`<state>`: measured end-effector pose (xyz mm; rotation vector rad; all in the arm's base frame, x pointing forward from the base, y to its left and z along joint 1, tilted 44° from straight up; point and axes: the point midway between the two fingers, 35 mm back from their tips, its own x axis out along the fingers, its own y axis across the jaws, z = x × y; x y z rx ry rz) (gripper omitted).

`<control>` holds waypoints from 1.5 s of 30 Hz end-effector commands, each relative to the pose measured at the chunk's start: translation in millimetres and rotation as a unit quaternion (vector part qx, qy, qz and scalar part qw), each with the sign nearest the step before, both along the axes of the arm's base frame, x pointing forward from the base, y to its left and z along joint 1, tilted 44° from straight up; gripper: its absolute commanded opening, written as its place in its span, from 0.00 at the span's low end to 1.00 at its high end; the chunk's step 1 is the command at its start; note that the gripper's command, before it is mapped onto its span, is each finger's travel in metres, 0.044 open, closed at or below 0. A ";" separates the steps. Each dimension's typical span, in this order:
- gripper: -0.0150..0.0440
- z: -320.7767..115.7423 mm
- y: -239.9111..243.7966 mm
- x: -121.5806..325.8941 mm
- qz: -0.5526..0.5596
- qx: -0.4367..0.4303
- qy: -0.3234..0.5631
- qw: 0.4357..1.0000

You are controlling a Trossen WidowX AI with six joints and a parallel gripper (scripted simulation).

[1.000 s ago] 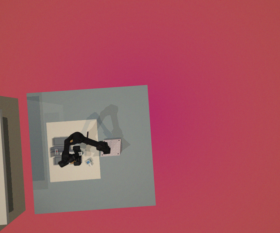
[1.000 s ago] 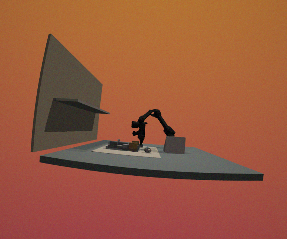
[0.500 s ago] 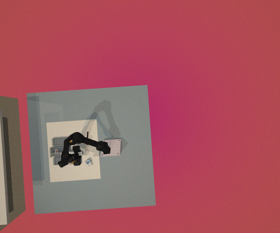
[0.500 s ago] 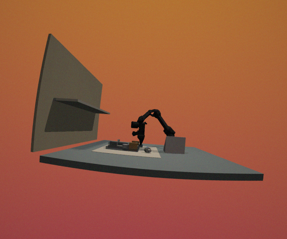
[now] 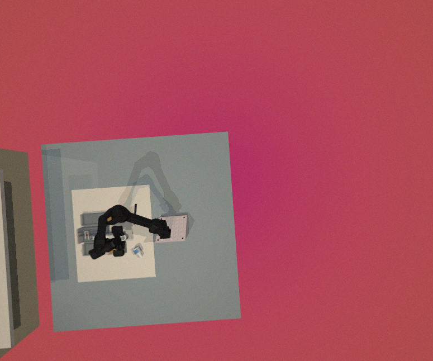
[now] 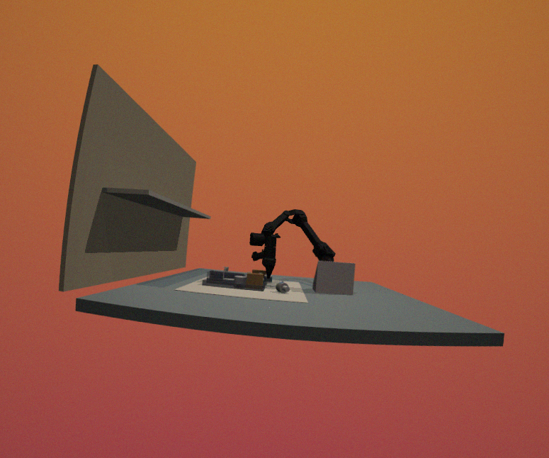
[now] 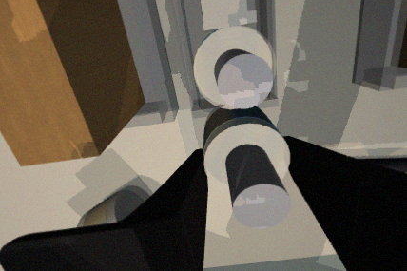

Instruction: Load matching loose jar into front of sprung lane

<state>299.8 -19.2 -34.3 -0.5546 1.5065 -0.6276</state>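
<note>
My gripper [image 7: 244,147] [image 6: 269,278] is shut on an upright jar [image 7: 215,157] with a white shoulder, dark body and pale round knob. A jar of like look [image 7: 204,70] stands at the front end of the sprung lane [image 7: 188,36]. The held jar is just in front of it; in the wrist view their outlines meet above the low front stop [image 7: 203,103]. Whether they touch, and how high the held jar's base is, I cannot tell. The pusher plate is hidden. Another jar [image 5: 136,251] [image 6: 281,286] [image 7: 97,217] with a blue band lies on its side.
An orange-brown block [image 7: 43,84] [image 6: 254,279] stands in the neighbouring lane, left in the wrist view. Another lane [image 7: 380,22] is on the right. A thin black bar [image 5: 135,209] is near the arm. A pale mat [image 5: 112,271] lies under the lanes. A shelf [image 6: 146,196] is beyond.
</note>
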 end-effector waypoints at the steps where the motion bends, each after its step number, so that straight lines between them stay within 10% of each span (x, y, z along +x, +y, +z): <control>1: 0.25 2.3 0.7 9.1 0.002 -0.001 -0.012 1.000; 45: 0.25 5.0 0.2 27.4 0.002 -0.001 -0.013 1.000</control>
